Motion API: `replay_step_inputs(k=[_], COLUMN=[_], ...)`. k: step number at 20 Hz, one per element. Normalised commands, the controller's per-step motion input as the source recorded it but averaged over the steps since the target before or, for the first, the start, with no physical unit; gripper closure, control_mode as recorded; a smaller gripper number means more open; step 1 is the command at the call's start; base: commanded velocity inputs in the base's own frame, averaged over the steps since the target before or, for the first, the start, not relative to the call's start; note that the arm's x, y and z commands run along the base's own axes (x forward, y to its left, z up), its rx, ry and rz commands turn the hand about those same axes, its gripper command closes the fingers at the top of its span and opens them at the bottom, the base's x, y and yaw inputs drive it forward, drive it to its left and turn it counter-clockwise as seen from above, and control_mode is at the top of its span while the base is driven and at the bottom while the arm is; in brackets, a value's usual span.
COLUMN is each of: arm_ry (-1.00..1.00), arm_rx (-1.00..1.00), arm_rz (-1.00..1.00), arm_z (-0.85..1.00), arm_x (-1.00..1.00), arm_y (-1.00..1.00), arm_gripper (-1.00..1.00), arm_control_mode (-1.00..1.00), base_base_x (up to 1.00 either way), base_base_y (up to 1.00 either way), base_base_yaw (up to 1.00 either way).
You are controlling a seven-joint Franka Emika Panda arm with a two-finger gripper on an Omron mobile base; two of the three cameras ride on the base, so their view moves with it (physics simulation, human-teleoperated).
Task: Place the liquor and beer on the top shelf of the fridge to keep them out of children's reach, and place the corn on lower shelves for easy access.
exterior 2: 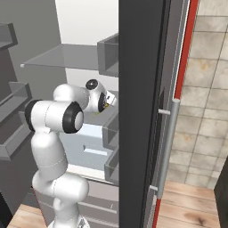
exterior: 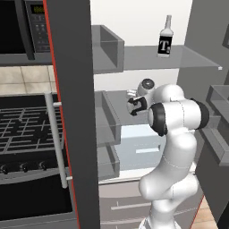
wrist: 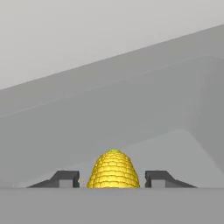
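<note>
The yellow corn [wrist: 113,168] lies on a grey lower shelf [wrist: 144,118] inside the fridge [exterior: 71,112]. My gripper [wrist: 112,179] is open, its dark fingertips [wrist: 65,178] flanking the cob with a thin gap on either side. In the base views my hand [exterior: 135,105] [exterior 2: 106,99] reaches in at the middle shelf level. On the top shelf [exterior: 188,58] [exterior 2: 67,55] the pale liquor [exterior: 165,42] bottle with the black T label stands upright. The beer is out of view.
A black stove [exterior: 27,129] and microwave [exterior: 22,27] sit left of the fridge. Grey door bins [exterior: 109,44] [exterior 2: 109,55] and long door handles [exterior: 56,138] [exterior 2: 167,147] flank the arm. A white drawer [exterior: 134,152] lies below the shelves.
</note>
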Motion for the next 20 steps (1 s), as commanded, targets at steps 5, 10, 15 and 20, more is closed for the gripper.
replay_step_inputs(k=[5, 10, 15, 20], arm_ry=[-0.16, -0.08, -0.01, -0.02], arm_rx=[0.0, 0.0, 0.0, -0.01], arm_rz=[0.0, 0.0, 0.0, 0.0], arm_z=[0.0, 0.01, 0.31, 0.67], arm_x=[-0.19, -0.36, -0.39, -0.49], arm_y=[0.0, 0.0, 0.0, 0.0], arm_gripper=[-1.0, -1.0, -1.0, -1.0], arm_control_mode=[-1.0, -1.0, -1.0, -1.0], base_base_x=[0.0, 0.0, 0.0, 0.0], base_base_y=[0.0, 0.0, 0.0, 0.0], base_base_yaw=[0.0, 0.0, 0.0, 0.0])
